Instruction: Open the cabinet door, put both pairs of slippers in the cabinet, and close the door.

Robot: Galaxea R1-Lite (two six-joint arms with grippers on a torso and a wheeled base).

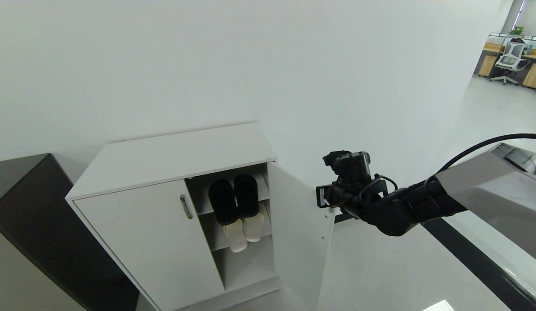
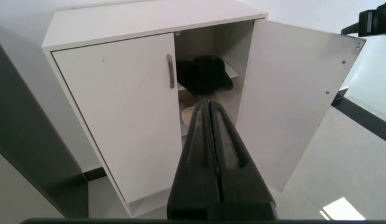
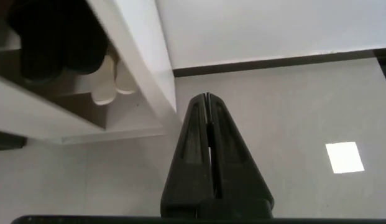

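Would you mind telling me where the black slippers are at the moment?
In the head view, the black slippers sit side by side in the upper part of the cabinet's open right half, just above the white slippers.

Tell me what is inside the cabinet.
Through the open right door of the cabinet: a black pair of slippers with a white pair just below it. The closed left door covers the rest of the interior.

Right arm (image 1: 397, 211), centre right of the frame: glossy black rounded segments, thin looped black cables (image 1: 382, 181), boxy black camera (image 1: 352, 163) above. Left hand (image 2: 209, 106) and right hand (image 3: 208, 99): matte black wedges, each with a hairline seam between its fingers.
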